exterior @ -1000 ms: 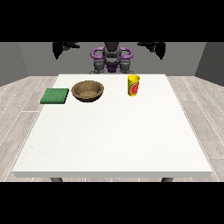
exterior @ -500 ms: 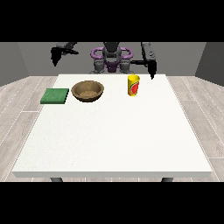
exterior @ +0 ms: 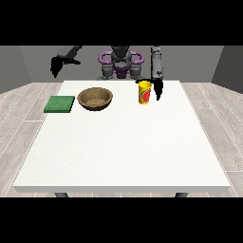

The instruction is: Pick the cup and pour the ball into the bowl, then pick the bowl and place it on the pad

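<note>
Just beside the hand at the view's right (exterior: 157,89) stands the yellow cup (exterior: 144,92), upright on the desk (exterior: 123,142). That hand hangs close to the cup's side, seemingly holding nothing, though I cannot tell how far its fingers are spread. Beyond the cup from it sit the wooden bowl (exterior: 95,98) and, farther still, the green pad (exterior: 60,104). The other hand (exterior: 55,65) is raised, well away. This looks like the reach for the cup; closing round it comes next.
</note>
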Robot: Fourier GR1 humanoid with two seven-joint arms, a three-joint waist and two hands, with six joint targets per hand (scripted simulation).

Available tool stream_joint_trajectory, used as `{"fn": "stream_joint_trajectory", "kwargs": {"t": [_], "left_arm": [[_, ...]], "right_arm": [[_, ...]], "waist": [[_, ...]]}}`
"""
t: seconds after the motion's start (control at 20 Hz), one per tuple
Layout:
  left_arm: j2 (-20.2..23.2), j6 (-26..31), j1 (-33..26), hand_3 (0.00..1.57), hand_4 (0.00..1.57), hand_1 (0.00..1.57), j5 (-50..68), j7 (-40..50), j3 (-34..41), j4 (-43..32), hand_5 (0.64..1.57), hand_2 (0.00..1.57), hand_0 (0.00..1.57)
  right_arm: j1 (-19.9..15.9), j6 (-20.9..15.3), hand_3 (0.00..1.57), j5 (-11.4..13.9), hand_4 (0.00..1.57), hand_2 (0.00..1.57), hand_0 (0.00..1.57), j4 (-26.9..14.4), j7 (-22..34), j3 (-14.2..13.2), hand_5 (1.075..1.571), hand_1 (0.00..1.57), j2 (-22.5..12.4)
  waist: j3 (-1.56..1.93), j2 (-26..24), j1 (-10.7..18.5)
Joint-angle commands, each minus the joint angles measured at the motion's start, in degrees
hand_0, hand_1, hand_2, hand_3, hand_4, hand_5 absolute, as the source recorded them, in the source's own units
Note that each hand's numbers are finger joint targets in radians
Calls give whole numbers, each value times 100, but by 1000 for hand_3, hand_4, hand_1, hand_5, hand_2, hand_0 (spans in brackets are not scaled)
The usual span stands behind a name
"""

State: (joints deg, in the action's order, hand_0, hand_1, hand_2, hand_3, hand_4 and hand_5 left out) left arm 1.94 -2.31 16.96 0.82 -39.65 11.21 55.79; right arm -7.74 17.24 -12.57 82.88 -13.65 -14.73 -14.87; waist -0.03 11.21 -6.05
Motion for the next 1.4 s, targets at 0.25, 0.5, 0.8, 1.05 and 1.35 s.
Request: {"fn": "stream_joint_trajectory", "kwargs": {"t": [0.25, 0.5, 0.8, 1.05, 1.35], "left_arm": [[147, -206, 853, 0, 0, 0, 6, -989, 269, -1809, 1521, 0, 0], [261, -260, 1244, 0, 0, 0, 55, -1162, 348, -2253, 1527, 0, 0], [-175, -2158, 668, 1571, 1428, 1299, -721, -1837, -68, -2215, 1255, 1571, 1299], [-71, -2246, 634, 1571, 1500, 1327, -933, -1723, -92, -2284, 1241, 1571, 1327], [1119, -2307, 926, 1571, 1571, 1381, -1807, 12, -668, -2033, 1341, 1571, 1381]], "right_arm": [[-178, 64, 0, 158, 0, 0, 0, -254, -264, 86, 1571, 0, 50], [-324, -31, 0, 244, 0, 0, 0, -291, -107, 119, 1571, 0, 26], [-204, 300, 0, 87, 0, 0, 0, -326, -457, -55, 1570, 0, -171], [-68, 563, 0, -76, 0, 0, 0, -489, -303, -236, 1570, 0, -436], [39, 406, 0, -131, 0, 0, 0, -1061, 212, -410, 1569, 0, -507]], "waist": [[0, 168, -72], [0, 201, -81], [1, 382, -521], [1, 117, -396], [23, -1121, 118]]}}
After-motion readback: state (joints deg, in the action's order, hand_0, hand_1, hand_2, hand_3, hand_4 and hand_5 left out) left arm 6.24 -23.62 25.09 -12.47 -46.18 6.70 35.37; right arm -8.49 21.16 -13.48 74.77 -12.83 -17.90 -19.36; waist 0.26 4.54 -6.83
